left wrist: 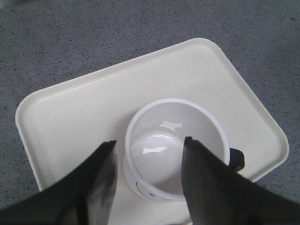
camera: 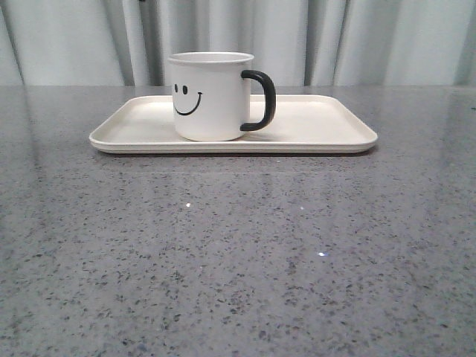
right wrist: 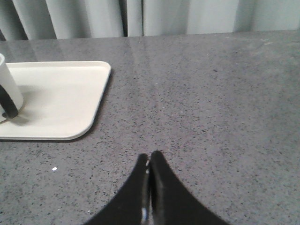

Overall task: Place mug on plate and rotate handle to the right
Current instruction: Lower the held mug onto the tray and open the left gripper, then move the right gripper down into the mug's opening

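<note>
A white enamel mug with a black smiley face (camera: 210,97) stands upright on a cream rectangular tray (camera: 320,126) near the table's far edge, its glossy black handle (camera: 261,100) pointing right. The left gripper (left wrist: 149,144) hangs spread above the mug, holding nothing; the right gripper (right wrist: 150,160) is clenched empty over the speckled grey tabletop (camera: 238,253).

A white smiley-face mug (camera: 210,97) stands upright, left of centre on the cream rectangular plate (camera: 327,126), in the frame's upper half; its black handle (camera: 260,100) points right.

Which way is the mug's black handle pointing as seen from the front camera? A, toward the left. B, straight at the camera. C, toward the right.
C: in the front view the handle sticks out from the right side of the mug, which stands upright on the plate.
</note>
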Controlling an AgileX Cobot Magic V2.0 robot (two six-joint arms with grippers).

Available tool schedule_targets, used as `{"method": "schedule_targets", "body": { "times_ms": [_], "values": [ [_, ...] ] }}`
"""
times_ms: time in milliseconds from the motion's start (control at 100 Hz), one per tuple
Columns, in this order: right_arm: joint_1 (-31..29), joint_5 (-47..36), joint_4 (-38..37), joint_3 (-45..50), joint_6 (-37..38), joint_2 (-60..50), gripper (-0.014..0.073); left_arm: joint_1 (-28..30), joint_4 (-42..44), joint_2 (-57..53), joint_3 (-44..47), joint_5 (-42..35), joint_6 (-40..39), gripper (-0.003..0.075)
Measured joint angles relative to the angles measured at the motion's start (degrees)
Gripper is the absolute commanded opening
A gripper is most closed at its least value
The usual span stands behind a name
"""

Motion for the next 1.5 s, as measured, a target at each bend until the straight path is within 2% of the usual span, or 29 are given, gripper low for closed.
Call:
{"method": "schedule_targets", "body": {
  "times_ms": [220,320,460,580,680,1030,1270,1500],
  "values": [
    [4.28,2.79,-0.46,-8.2,-0.96,10.52,-0.0053,0.0,0.0,-12.1,11.99,-4.5,0.0,0.0239],
    [6.67,4.02,-0.67,-11.99,-1.5,15.73,-0.0003,0.0,0.0,-17.96,18.0,-6.1,0.0,0.0239],
    [10.54,5.13,-0.67,-18.47,-1.73,23.39,0.015,0.0,0.0,-25.65,24.97,-6.47,0.0,0.0239],
    [13.81,5.8,-0.67,-24.18,-1.73,30.26,0.0334,0.0,0.0,-31.2,29.0,-6.59,0.0,0.0239],
    [16.34,7.64,-0.74,-29.26,-1.85,35.94,0.0409,0.0,-0.36,-35.11,31.36,-6.69,0.0,0.0239],
    [21.5,18.97,-0.74,-52.18,-1.85,56.55,0.0412,0.0,-3.2,-40.38,33.26,-6.69,0.13,0.0239],
    [21.91,28.23,-0.2,-67.12,-1.85,69.96,0.0412,0.0,-4.48,-40.51,33.26,-6.69,0.13,0.0239],
    [21.91,33.75,1.62,-78.83,-1.85,79.6,0.0412,0.0,-4.48,-40.51,33.26,-6.69,0.13,0.0239]
  ]
}}
